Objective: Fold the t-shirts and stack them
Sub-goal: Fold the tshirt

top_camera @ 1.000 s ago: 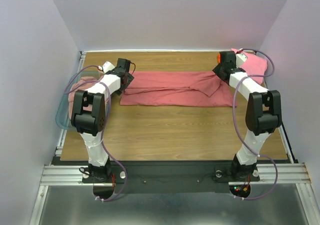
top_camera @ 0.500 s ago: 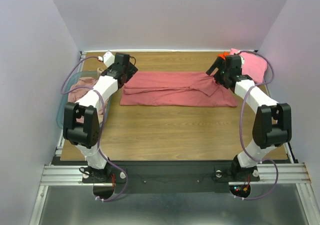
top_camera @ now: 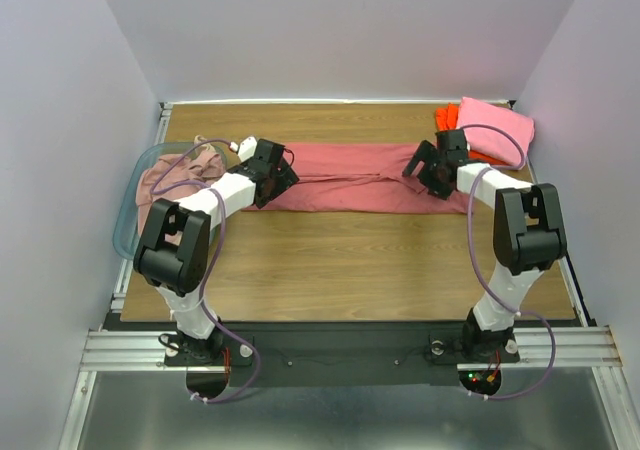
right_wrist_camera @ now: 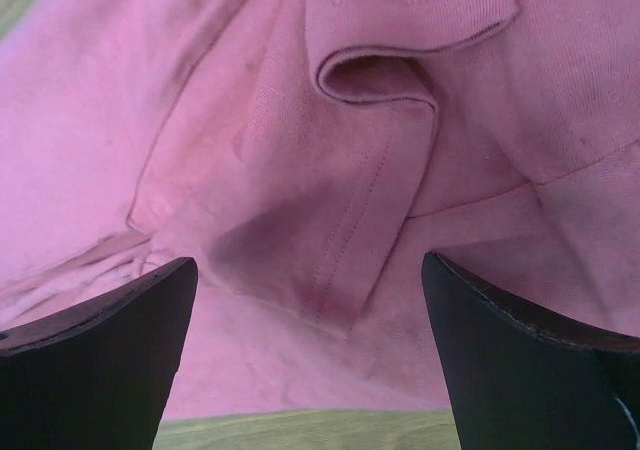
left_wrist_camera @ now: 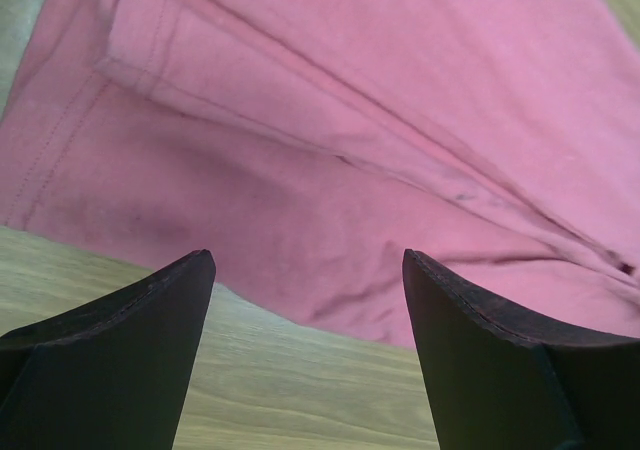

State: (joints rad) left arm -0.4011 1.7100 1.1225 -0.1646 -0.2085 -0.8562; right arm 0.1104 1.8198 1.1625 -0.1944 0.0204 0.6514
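A large salmon-red t-shirt [top_camera: 355, 176] lies folded into a long band across the far middle of the table. My left gripper [top_camera: 277, 173] is open and empty at the shirt's left end; in the left wrist view the shirt's near edge [left_wrist_camera: 330, 190] lies between the fingers, over the wood. My right gripper [top_camera: 428, 173] is open and empty at the shirt's right end, over a folded sleeve [right_wrist_camera: 380, 170]. A bright pink shirt [top_camera: 495, 127] lies folded on an orange one [top_camera: 446, 117] at the far right corner. Pale pink and beige cloth [top_camera: 175, 177] fills the basket at left.
A translucent blue-green basket [top_camera: 127, 220] stands at the table's left edge beside my left arm. Bare wood [top_camera: 350, 260] runs from the shirt to the near edge. Grey walls close the far and side edges.
Both grippers moved inward and toward the near side, onto the shirt's two ends. The shirt still lies folded in a band about as wide as before. The stack at the far right is uncovered.
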